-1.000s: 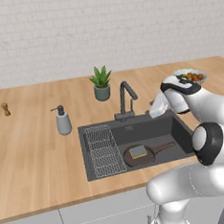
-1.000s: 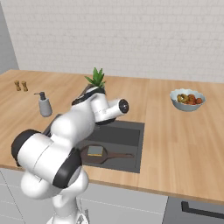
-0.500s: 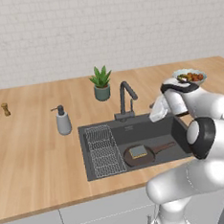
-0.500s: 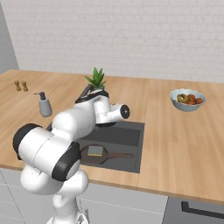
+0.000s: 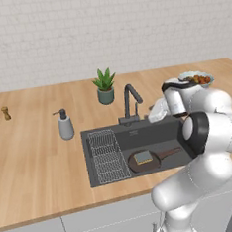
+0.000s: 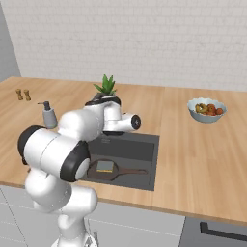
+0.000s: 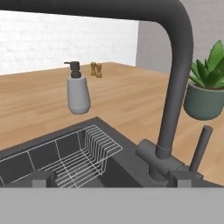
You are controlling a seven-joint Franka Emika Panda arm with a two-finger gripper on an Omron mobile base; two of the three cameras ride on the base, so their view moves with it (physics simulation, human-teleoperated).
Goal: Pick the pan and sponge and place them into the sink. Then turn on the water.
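Light wood table (image 5: pixel 37 159) ran wall to wall, white brick wall behind, grey cabinet fronts below. One dark grey sink (image 5: pixel 139 131) was recessed in the table, wire-grid rack (image 5: pixel 107 156) in its left section. Inside the sink lay one dark brown pan (image 5: pixel 150 159), handle pointing right, and one small sponge (image 5: pixel 143 157) sat on top of the pan, grey-green face up; same pair seen in the right base view, pan (image 6: pixel 112 170) with sponge (image 6: pixel 104 166) on it. One dark gooseneck faucet (image 5: pixel 130 103) stood at the sink's back edge, no water running; in the hand view the faucet (image 7: pixel 175 87) rose close up, with a thin lever (image 7: pixel 200 146) beside its base. One grey soap dispenser (image 5: pixel 65 126) with black pump stood on the table just left of the sink. One potted plant (image 5: pixel 105 86) sat behind the faucet. Two small brown shakers (image 5: pixel 0 114) stood together at far left. One pale bowl of fruit (image 6: pixel 206 109) was on the table well right of the sink. End effector (image 7: pixel 111 178) was held near the faucet base, above the sink's back edge, fingers spread wide apart, gripping nothing.
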